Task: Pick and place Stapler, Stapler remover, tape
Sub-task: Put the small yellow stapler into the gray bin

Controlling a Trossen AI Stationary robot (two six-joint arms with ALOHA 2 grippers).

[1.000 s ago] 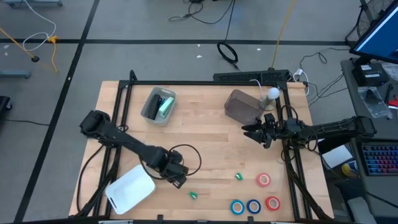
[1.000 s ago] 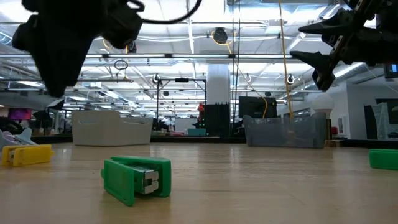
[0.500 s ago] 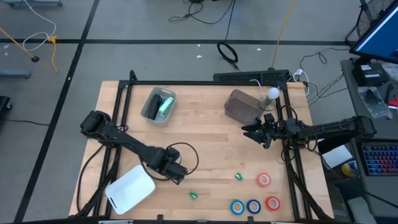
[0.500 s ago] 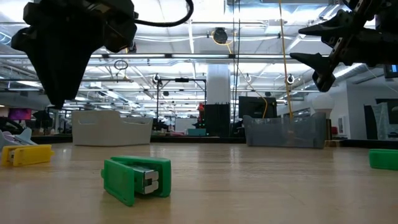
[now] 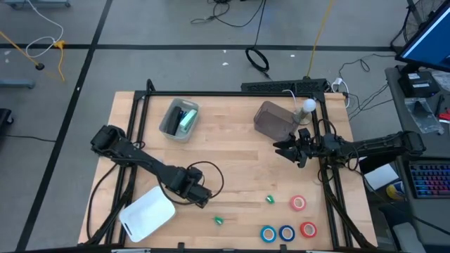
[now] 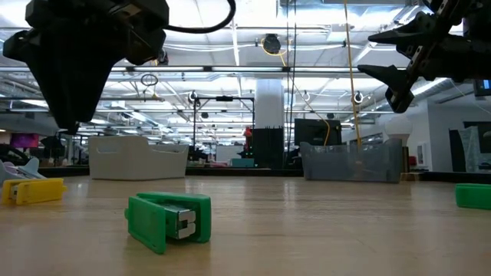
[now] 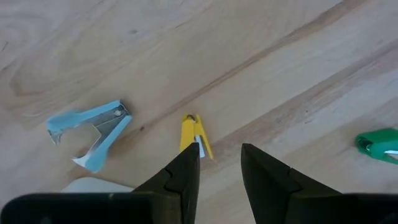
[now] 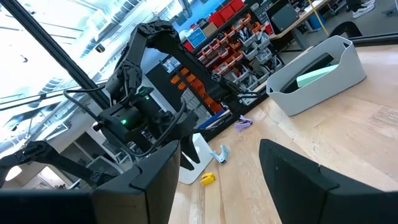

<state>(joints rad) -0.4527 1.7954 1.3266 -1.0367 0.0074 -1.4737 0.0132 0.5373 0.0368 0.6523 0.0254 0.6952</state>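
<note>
Two black jointed arms trailing looped black cables.

Bare wood between yellow stapler and blue staple remover; green stapler well apart.

I see a wooden bench, grey bin at its far left, smoky clear bin far right, white lid near left corner

We find no writing, label, brand or number that we can read in any of these views. Nothing on the tabletop or in the room behind carries legible text.
</note>
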